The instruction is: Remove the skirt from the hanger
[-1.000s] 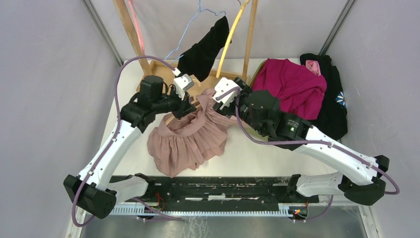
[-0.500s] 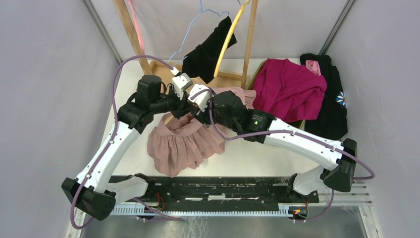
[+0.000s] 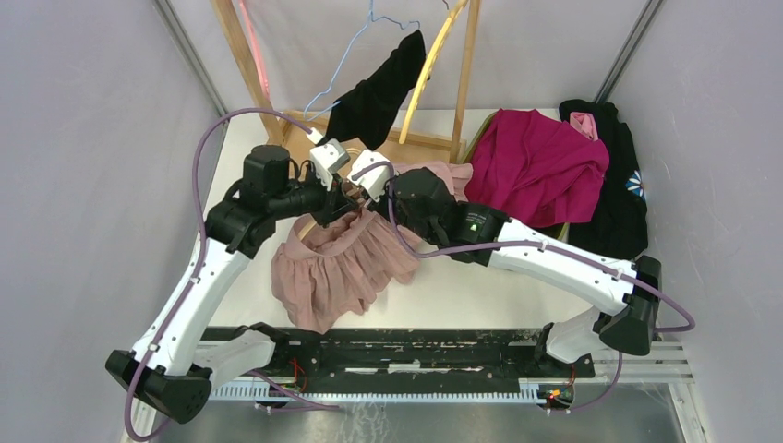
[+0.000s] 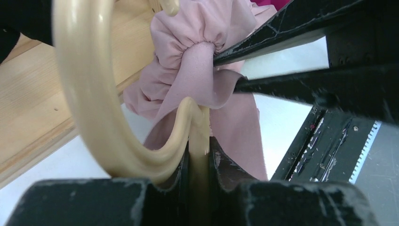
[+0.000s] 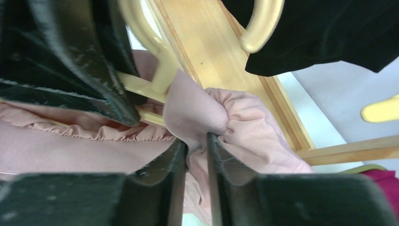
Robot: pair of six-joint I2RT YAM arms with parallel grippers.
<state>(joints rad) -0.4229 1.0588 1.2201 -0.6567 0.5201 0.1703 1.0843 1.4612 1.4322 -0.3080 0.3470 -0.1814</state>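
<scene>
The left pincer (image 4: 200, 162), its tips hidden in the overhead view, is clamped on a smooth cream hanger (image 4: 77, 94) whose bar is largely buried in cloth. The dusty-pink skirt (image 3: 337, 268), soft and gathered, hangs above the white tabletop (image 3: 489, 291). The right pincer (image 5: 196, 143) pinches its ruched waistband.
</scene>
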